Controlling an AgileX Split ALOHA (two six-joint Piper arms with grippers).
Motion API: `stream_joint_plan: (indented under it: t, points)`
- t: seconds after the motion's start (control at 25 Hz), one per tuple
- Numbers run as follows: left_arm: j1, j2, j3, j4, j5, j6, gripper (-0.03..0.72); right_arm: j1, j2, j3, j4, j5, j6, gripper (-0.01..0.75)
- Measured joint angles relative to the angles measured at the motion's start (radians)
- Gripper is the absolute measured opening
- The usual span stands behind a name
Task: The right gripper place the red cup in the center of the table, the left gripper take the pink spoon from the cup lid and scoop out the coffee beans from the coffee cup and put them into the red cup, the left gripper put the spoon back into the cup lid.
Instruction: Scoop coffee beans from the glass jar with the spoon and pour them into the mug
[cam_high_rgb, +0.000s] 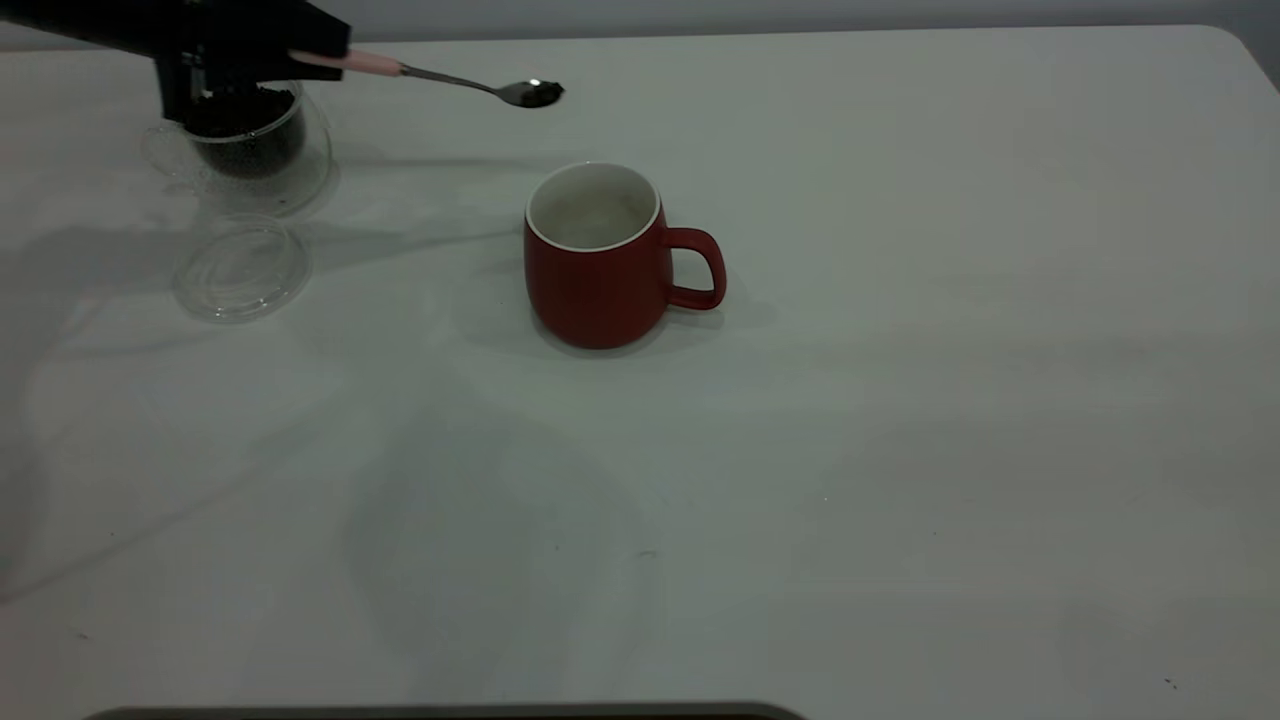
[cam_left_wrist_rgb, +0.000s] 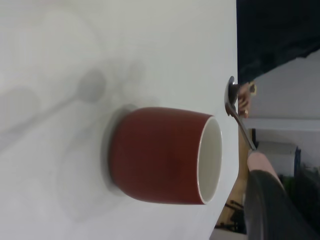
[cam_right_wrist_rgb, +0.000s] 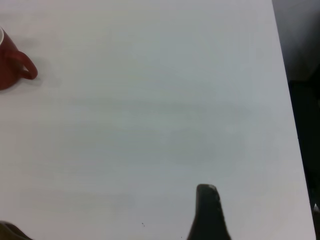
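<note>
**Mia:** Where is the red cup (cam_high_rgb: 600, 262) sitting?

**Ben:** It is standing upright near the middle of the table (cam_high_rgb: 900, 450). Its handle is pointing to the right side of the exterior view. The inside is looking white, and I cannot tell if anything is lying in it.

**Mia:** What is the left gripper (cam_high_rgb: 300, 55) doing?

**Ben:** It is hanging over the coffee cup (cam_high_rgb: 250, 150) at the far left. Its fingers are squeezing the pink handle of the pink spoon (cam_high_rgb: 470, 82). The spoon is sticking out sideways in the air toward the red cup, and its shiny bowl is carrying something dark. The bowl is hanging behind the red cup, not over it.

**Mia:** What is sitting in the glass cup?

**Ben:** The coffee beans (cam_high_rgb: 245, 125) are filling it in a dark heap.

**Mia:** And the cup lid (cam_high_rgb: 240, 268)?

**Ben:** It is lying flat on the table just in front of the coffee cup, well apart from the red cup.

**Mia:** Is the right gripper (cam_right_wrist_rgb: 207, 210) working?

**Ben:** It is hovering over bare table far from the red cup. Only one dark finger is showing, so I cannot tell if it is apart or together.
</note>
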Motion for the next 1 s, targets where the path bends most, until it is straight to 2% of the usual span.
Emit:
stream_joint_plan:
  t: [0.2, 0.64, 1.0]
  points:
    - [-0.038, 0.0, 0.0, 0.02, 0.001, -0.004, 0.126, 0.0, 0.0, 0.0, 0.0, 0.0, 0.0, 0.59]
    - [-0.065, 0.0, 0.0, 0.093, 0.001, 0.008, 0.126, 0.0, 0.0, 0.0, 0.0, 0.0, 0.0, 0.59]
    - [-0.08, 0.0, 0.0, 0.116, 0.001, 0.187, 0.126, 0.0, 0.0, 0.0, 0.0, 0.0, 0.0, 0.59]
